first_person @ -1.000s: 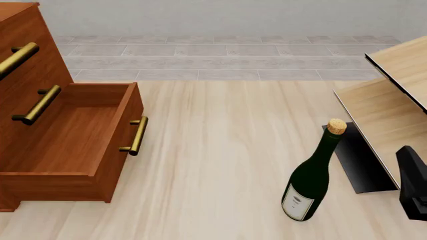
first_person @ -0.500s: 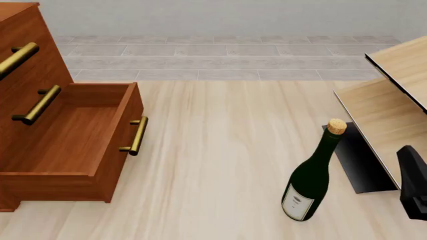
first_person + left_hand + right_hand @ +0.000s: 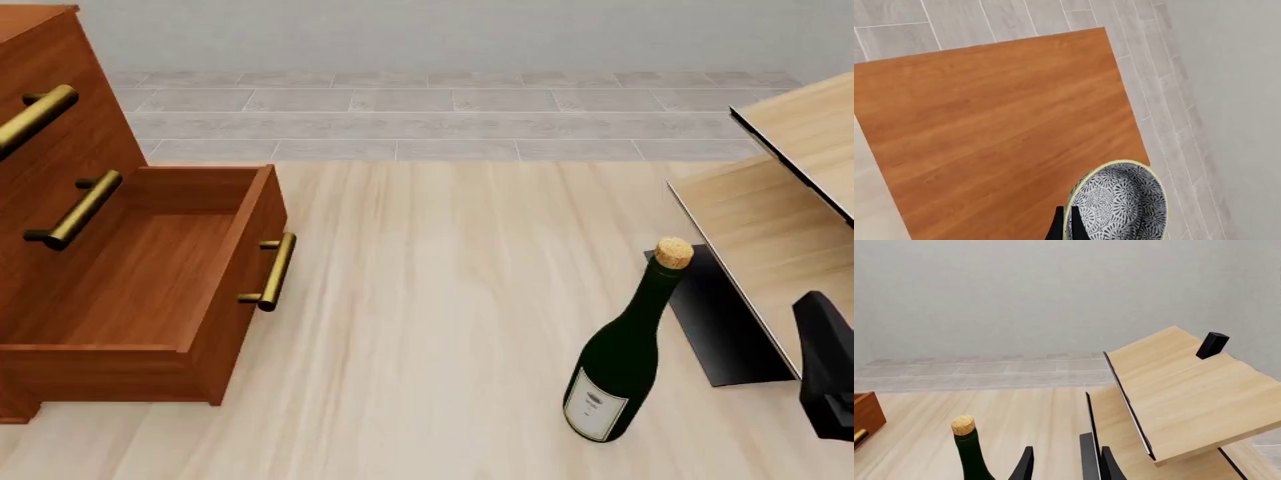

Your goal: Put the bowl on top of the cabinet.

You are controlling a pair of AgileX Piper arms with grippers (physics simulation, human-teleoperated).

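Black fingertips of the left gripper pinch the rim of the patterned bowl, held over the cabinet top near one corner. The placing step is in hand; next comes a lowering and release. The right gripper, spread and empty, idles on the right beside the wine bottle and pale shelf unit.

Left hand pinches bowl rim at frame bottom, fingers closed on it. Cabinet top fills frame centre; bowl over its edge.
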